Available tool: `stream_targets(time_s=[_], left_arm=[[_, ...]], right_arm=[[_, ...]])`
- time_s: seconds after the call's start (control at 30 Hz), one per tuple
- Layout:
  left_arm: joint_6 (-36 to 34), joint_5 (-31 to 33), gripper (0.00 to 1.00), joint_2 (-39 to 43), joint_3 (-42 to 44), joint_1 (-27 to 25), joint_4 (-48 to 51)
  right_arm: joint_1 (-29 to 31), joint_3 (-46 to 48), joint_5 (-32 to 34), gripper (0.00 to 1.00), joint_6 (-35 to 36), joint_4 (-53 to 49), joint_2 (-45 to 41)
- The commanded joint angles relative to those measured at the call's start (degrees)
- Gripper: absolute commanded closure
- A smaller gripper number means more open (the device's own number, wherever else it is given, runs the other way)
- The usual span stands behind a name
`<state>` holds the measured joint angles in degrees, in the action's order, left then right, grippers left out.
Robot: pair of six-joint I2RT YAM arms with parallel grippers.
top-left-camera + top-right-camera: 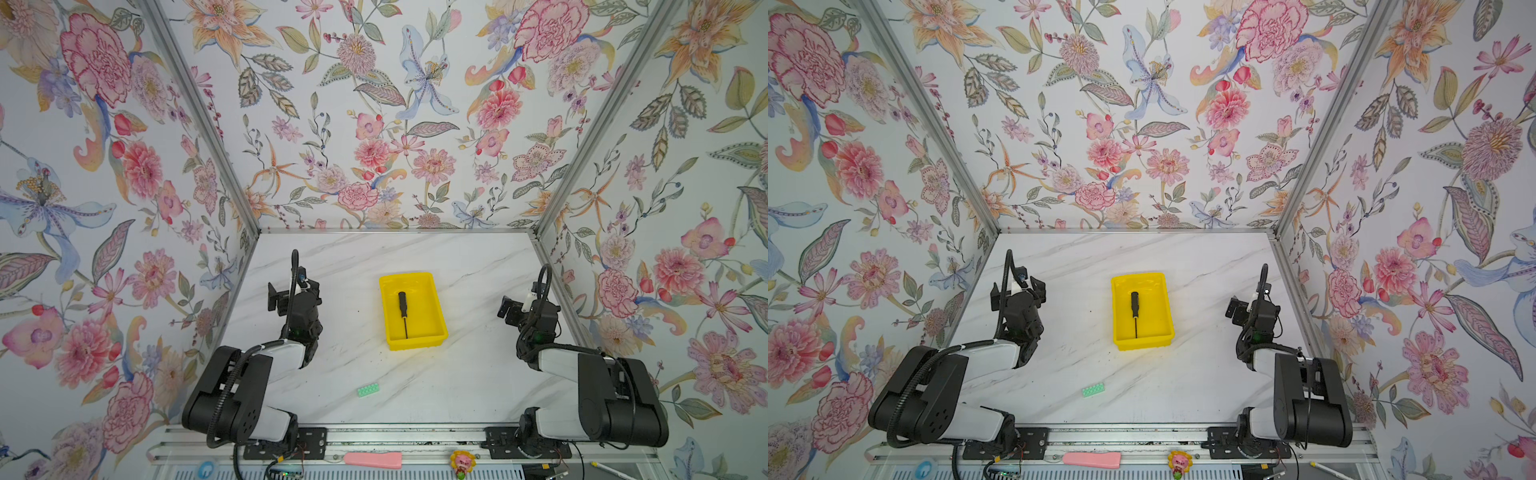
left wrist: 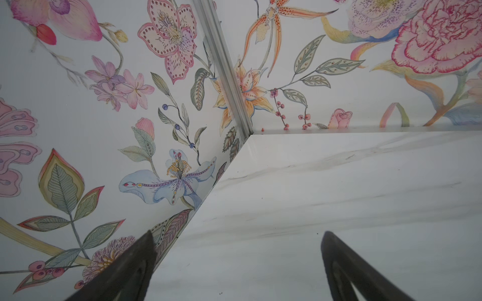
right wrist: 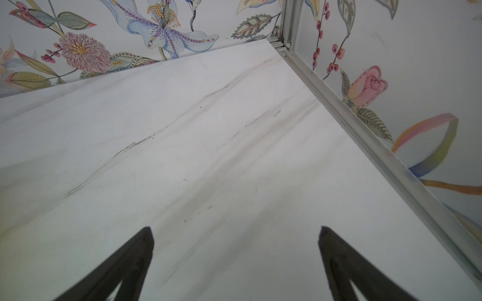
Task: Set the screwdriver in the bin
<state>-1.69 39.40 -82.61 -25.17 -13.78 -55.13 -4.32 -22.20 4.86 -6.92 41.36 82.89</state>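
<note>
screwdriver (image 1: pixel 402 309), black handle, thin dark shaft, inside yellow bin (image 1: pixel 432 286)

Green studded block (image 1: pixel 368 390) on marble table (image 1: pixel 457 374) (near front edge); floral walls (image 1: pixel 374 124) around.

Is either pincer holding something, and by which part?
Nothing is held. The left pincer and right pincer are open and empty; the screwdriver lies in the bin.
</note>
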Motion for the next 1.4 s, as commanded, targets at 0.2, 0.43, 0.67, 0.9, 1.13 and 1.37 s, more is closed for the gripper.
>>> stream_targets(time_s=[0.2,0.43,0.67,0.9,1.13,1.37], left_arm=[[-0.1,-3.0,0.01,-2.5,7.5,1.6,-14.0],[1.8,-10.2,0.01,-4.3,9.7,4.6,-17.8],[3.3,-14.8,0.01,-4.2,9.4,6.9,-16.4],[3.2,-14.9,0.01,-4.2,9.4,6.9,-16.6],[3.2,-14.9,0.01,-4.3,9.4,6.9,-16.6],[3.2,-15.0,0.01,-4.2,9.3,6.9,-16.4]], right_arm=[[4.2,-0.5,-3.8,0.01,7.3,9.6,3.6],[5.5,4.6,-2.3,0.01,8.5,20.2,5.6],[5.6,4.5,-2.0,0.01,8.6,20.4,6.0],[5.7,4.9,-1.8,0.01,8.7,21.0,5.6],[5.7,5.0,-1.7,0.01,8.6,21.1,5.6],[5.8,5.0,-1.8,0.01,8.6,21.1,5.7]])
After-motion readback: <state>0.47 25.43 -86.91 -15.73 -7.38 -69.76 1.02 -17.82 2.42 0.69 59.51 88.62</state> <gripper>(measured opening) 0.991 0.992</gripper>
